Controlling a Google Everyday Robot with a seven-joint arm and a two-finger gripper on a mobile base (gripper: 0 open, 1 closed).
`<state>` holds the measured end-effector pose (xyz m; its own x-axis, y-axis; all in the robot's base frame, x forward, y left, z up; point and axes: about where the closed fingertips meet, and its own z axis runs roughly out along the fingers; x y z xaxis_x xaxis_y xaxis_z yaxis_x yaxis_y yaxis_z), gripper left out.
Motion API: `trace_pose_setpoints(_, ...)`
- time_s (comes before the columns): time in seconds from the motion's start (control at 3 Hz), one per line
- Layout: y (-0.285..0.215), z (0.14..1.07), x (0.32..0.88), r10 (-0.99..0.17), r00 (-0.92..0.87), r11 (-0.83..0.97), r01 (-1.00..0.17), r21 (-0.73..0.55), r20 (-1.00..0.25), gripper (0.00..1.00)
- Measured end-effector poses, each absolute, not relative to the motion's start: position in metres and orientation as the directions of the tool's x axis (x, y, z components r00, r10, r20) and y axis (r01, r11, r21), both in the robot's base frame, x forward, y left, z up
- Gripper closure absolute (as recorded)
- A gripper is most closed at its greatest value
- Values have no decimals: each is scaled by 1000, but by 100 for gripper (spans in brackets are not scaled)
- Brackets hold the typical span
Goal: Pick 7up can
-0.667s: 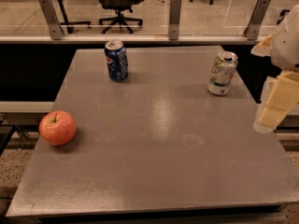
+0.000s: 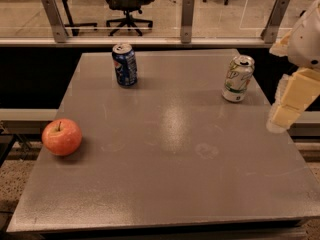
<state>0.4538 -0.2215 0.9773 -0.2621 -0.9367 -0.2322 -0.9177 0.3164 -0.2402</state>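
The 7up can (image 2: 237, 78) is pale whitish-silver with green lettering and a silver top. It stands upright at the far right of the grey table (image 2: 165, 184). My gripper (image 2: 289, 106) hangs at the right edge of the view, over the table's right side, to the right of the can and a little nearer to me. It does not touch the can and holds nothing that I can see.
A dark blue Pepsi can (image 2: 124, 64) stands upright at the far middle-left. A red apple (image 2: 62, 137) lies near the left edge. A glass railing with metal posts (image 2: 186, 13) runs behind the table, with office chairs beyond.
The gripper sits slightly further left than before. The cans and the apple have not moved.
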Motion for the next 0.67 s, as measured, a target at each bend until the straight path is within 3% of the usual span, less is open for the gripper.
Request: trace_pose_setpoints(0.67, -240, 974, 515, -887, -339, 426, -862, -274, -314, 0)
